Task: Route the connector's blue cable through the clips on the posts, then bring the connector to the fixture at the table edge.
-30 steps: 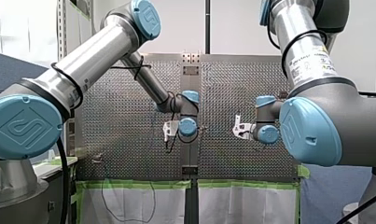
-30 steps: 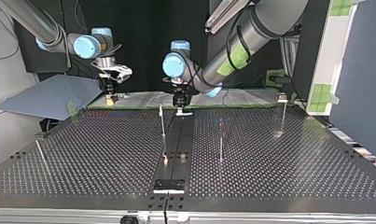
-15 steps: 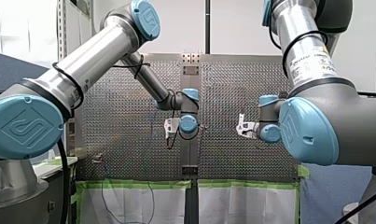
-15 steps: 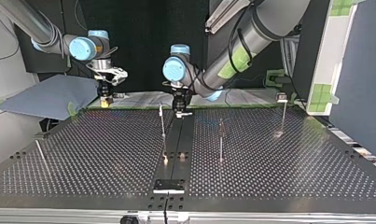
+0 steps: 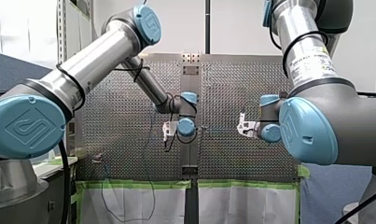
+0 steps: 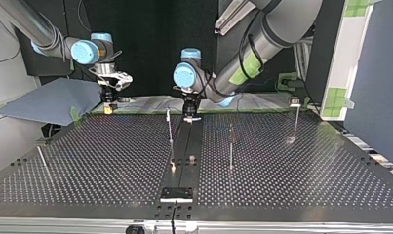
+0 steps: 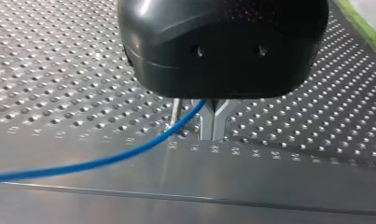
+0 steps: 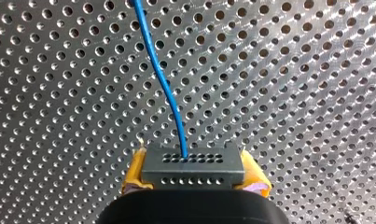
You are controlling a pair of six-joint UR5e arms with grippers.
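my right pincer (image 8: 193, 176) clamps the connector (image 8: 192, 164) between yellow pads (image 8: 135, 170) | blue cable (image 8: 164, 88) runs from it ahead over the perforated table (image 8: 293, 93) | farther on the cable passes under my left pincer (image 7: 195, 130), whose grip I cannot tell

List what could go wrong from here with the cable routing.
1. The blue cable leaves the connector, which is clamped between the yellow pads of my right end effector. A hard pull along the cable could tug the connector askew or out.
2. My left end effector hangs low beside a thin post. A sideways move might knock the post or snag the cable on it.
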